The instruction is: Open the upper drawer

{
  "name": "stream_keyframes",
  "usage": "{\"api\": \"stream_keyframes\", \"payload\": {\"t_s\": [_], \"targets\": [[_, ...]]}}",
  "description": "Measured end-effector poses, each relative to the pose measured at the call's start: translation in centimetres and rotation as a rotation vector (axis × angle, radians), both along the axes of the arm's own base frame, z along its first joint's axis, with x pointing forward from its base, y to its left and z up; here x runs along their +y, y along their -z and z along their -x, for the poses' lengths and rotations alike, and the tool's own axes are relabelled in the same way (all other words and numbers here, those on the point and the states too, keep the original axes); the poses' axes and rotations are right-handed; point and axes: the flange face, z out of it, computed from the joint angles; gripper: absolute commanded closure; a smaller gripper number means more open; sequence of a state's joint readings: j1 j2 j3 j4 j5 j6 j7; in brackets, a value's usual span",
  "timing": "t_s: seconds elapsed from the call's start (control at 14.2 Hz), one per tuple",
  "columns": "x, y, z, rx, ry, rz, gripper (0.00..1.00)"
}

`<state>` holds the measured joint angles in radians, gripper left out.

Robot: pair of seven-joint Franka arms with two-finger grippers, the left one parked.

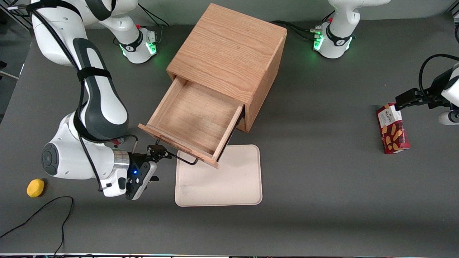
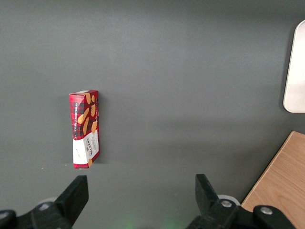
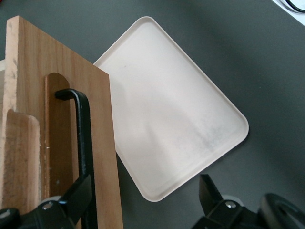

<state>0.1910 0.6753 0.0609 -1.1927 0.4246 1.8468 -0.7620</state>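
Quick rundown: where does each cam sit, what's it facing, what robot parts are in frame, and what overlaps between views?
Front view: high above the table, looking down at the cabinet, its pulled-out upper drawer, the tray and both arms; the gripper is at the black handle.
Right wrist view: on the working arm, facing the drawer front, handle and tray; open gripper fingers show.
Left wrist view: on the parked arm, facing the biscuit box; its fingers show.
Shared: all three show the tray.
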Motion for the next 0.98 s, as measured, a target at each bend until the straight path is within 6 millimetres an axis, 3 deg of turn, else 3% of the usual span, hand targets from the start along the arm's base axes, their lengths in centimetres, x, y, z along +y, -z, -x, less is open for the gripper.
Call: {"api": "stream_keyframes", "payload": {"t_s": [0.42,0.63,0.98], "targets": [[-0.6,-0.3,-0.4,-0.013,0.012,-0.002,0.00],[-1.6,-2.4,-0.6,-0.009,0.004,-0.007,0.00],[-6.9,-7.0,0.0,0.013,0.014,0.105,0.00]]}}
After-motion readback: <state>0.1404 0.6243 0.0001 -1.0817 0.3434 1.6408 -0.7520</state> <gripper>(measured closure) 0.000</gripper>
